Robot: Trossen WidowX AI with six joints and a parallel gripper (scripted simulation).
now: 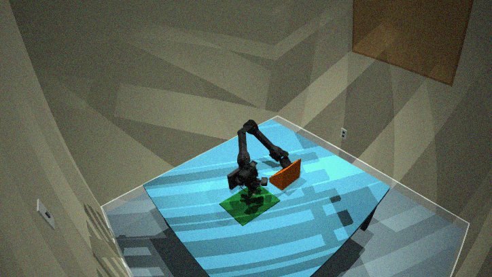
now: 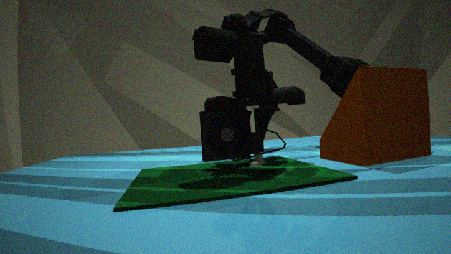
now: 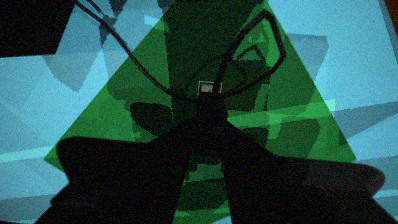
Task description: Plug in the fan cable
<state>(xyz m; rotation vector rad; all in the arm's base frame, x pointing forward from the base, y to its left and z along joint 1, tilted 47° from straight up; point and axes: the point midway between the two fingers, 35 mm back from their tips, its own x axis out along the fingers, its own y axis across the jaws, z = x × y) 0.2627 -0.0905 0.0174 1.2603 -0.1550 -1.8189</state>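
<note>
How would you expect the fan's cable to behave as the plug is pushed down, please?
Probably floppy: the cable curls in loose loops above the board. It looks thin, so likely light, offering little resistance. It may still snag, since it arcs close beside the pincer holding the plug.

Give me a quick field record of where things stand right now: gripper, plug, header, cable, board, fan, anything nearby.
gripper: shut on the plug, pointing down over the board
plug: dark, between the fingertips, right at the header
header: small pale socket on the board; seating depth cannot be told
cable: thin, dark, looping from the plug over the board
board: green, flat on the blue table
fan: black, upright at the board's far edge
orange block: on the table beside the board
</note>
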